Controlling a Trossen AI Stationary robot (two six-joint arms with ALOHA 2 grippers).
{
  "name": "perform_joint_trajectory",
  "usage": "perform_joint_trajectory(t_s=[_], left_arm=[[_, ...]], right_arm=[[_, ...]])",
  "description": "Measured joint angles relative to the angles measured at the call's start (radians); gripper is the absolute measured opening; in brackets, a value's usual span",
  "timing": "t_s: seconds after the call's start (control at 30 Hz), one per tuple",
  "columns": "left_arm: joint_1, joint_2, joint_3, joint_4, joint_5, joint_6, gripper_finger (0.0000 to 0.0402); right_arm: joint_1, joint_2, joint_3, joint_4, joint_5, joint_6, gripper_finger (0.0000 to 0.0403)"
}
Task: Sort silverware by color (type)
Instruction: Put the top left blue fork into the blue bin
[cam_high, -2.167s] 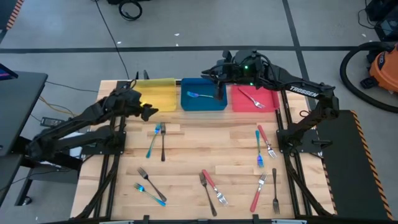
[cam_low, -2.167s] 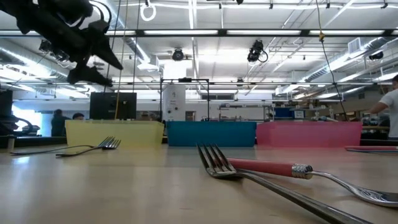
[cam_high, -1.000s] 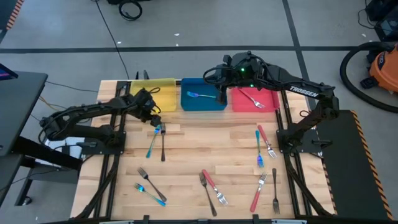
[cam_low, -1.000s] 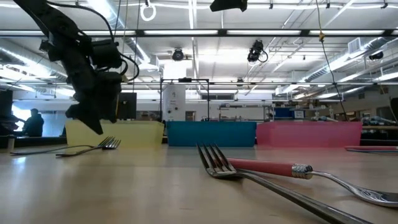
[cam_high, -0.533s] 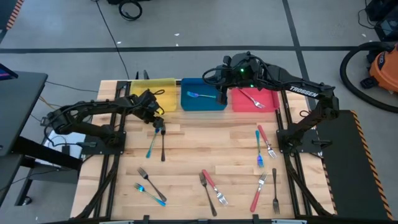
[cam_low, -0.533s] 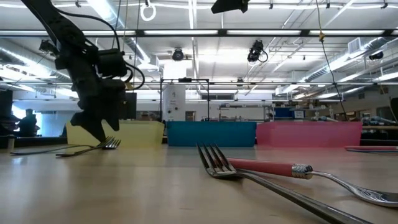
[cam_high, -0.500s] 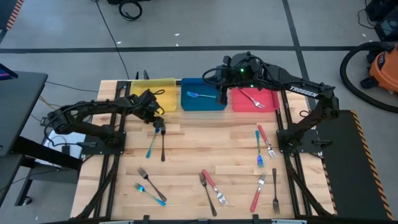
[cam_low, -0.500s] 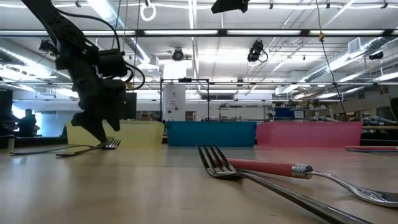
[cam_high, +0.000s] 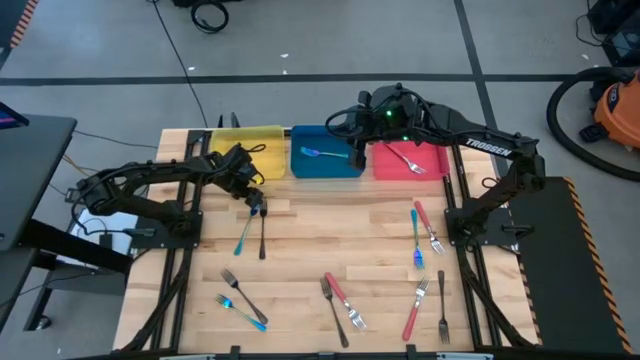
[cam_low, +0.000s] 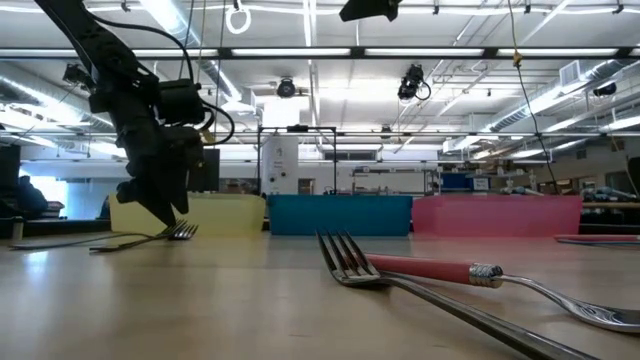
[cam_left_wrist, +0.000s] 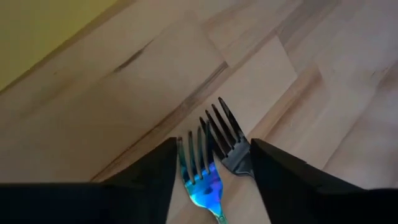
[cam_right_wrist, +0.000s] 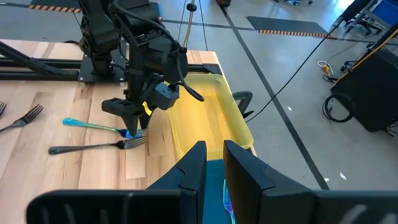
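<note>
While the left gripper reaches down over two forks lying side by side, the right gripper hangs above the blue bin.

In the left wrist view the left fingers stand apart, straddling the tines of a blue-handled fork and a dark all-metal fork, with neither gripped; both forks lie on the wooden table just in front of the yellow bin. The right gripper's fingers are nearly together and hold nothing. One blue fork already lies in the blue bin and one red-handled fork in the pink bin. The remaining silverware is scattered over the table's near half: blue, red and dark forks in small clusters.
</note>
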Motion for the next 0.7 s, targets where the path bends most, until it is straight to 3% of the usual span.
perform_joint_trajectory(t_s=[0.2, 0.7], left_arm=[[0.000, 0.000, 0.000, -0.016, 0.000, 0.036, 0.0165], [-0.001, 0.014, 0.000, -0.022, -0.025, 0.132, 0.0162]], right_arm=[[0.000, 0.000, 0.000, -0.009, 0.000, 0.011, 0.0064], [0.000, 0.000, 0.000, -0.009, 0.000, 0.011, 0.0064]])
